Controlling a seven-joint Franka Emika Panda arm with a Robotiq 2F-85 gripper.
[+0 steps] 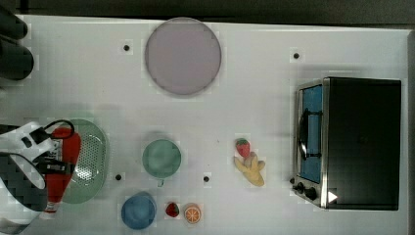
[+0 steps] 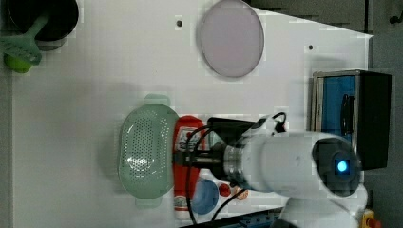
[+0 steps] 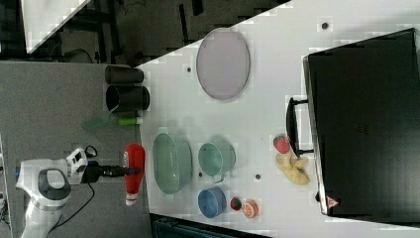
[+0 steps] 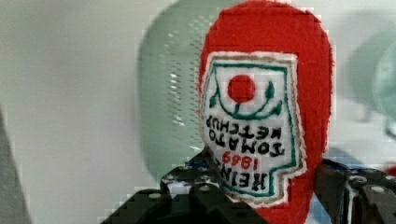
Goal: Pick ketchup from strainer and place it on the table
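Ketchup bottles: one, the ketchup (image 1: 66,147), red with a white-and-red label.
Strainers: one pale green strainer (image 1: 93,159), oval, dotted centre, nothing lying in it.
Plates: one grey-lilac round plate (image 1: 182,55) near the table's far edge in the top view.
Cups: one round green cup (image 1: 162,158) and one blue cup (image 1: 138,210).
Small fruit: two strawberries, one strawberry (image 1: 242,147) touching the banana (image 1: 250,169), another small strawberry (image 1: 172,209) beside an orange slice (image 1: 192,213).
Oven: one toaster oven (image 1: 350,143) at the table's right end in the top view.
Table: white table (image 1: 254,98) with a few dark round holes.
Gripper: the gripper (image 1: 57,166) was clamped on the ketchup's middle, a finger on either side of the label in the wrist view.
Ketchup place: held up beside the strainer's outer rim, at the table's left edge in the top view; in the right view it hung just off the table's edge.
Ketchup axis: long axis parallel to the strainer's length, along that edge.
Ketchup pointing: pale cap (image 3: 130,201) toward the table's near edge in the top view, rounded base toward the far edge.
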